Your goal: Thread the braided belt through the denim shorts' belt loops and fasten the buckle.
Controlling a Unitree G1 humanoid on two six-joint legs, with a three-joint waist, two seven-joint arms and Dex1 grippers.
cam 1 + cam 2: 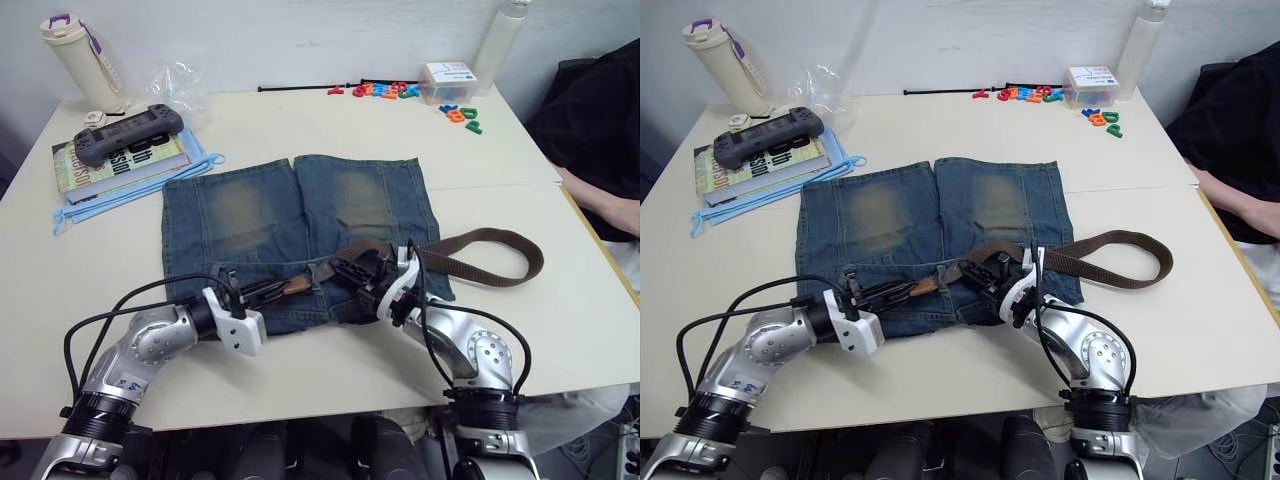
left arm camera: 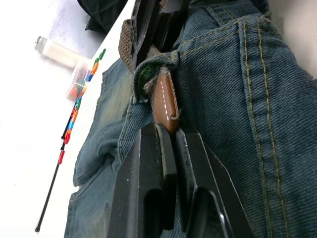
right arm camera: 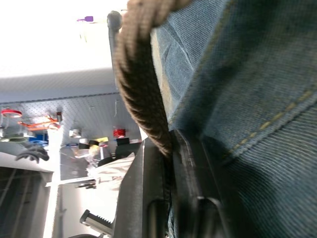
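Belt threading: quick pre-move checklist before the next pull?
1. Left gripper shut on the belt's leather tip: ok.
2. Tip has come out from under a fold of denim at the waistband, seen in the left wrist view: ok; whether that fold is a belt loop: cannot tell.
3. Right gripper shut on the braided belt: ok.
4. Slack to feed: belt lies in a loose loop on the table to the right of the denim shorts: ok.
5. Buckle position: cannot tell.

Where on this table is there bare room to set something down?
Bare tabletop lies left of the denim shorts, below the book, and right of the braided belt loop. The far edge is crowded with toy letters and bottles.
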